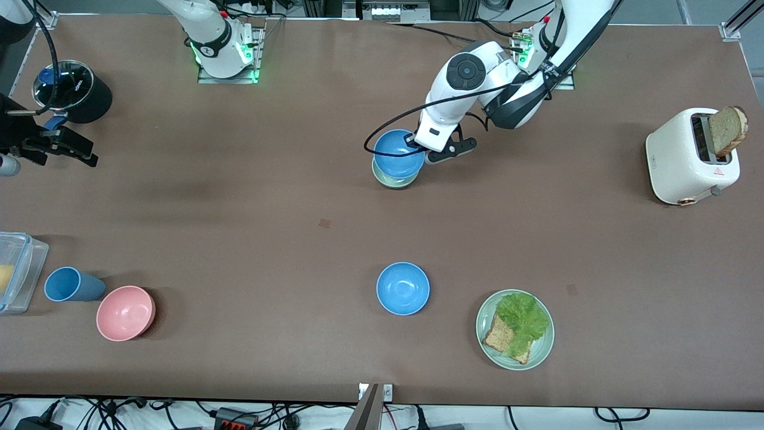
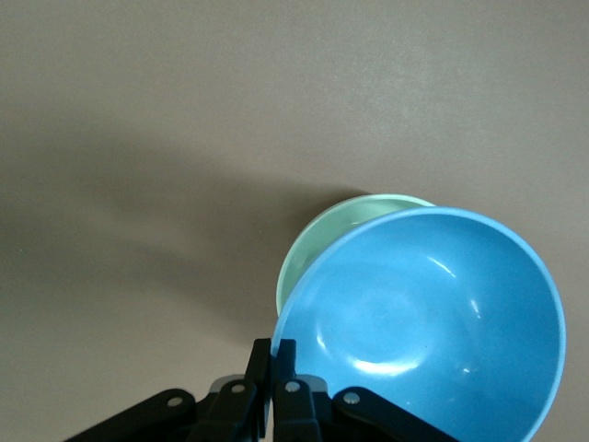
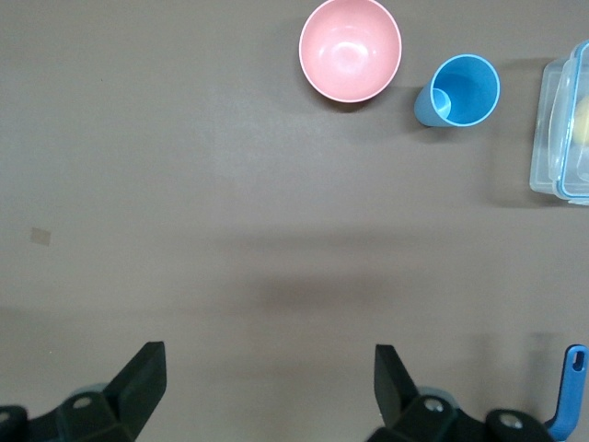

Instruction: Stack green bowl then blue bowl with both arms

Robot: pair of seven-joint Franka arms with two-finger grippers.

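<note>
The green bowl (image 1: 391, 180) stands on the table's middle, toward the robots' bases. My left gripper (image 1: 413, 143) is shut on the rim of a blue bowl (image 1: 398, 153) and holds it right over the green bowl, slightly offset; I cannot tell if they touch. In the left wrist view the fingers (image 2: 264, 361) pinch the blue bowl's (image 2: 423, 322) rim, and the green bowl (image 2: 336, 230) peeks out beneath it. A second blue bowl (image 1: 403, 288) sits nearer the front camera. My right gripper (image 1: 89, 153) waits open and empty over the right arm's end of the table (image 3: 269, 361).
A pink bowl (image 1: 125, 312), a blue cup (image 1: 70, 285) and a clear container (image 1: 15, 272) stand at the right arm's end. A black pot (image 1: 74, 89) is beside the right gripper. A green plate with lettuce and toast (image 1: 514, 328) and a toaster (image 1: 686, 158) stand toward the left arm's end.
</note>
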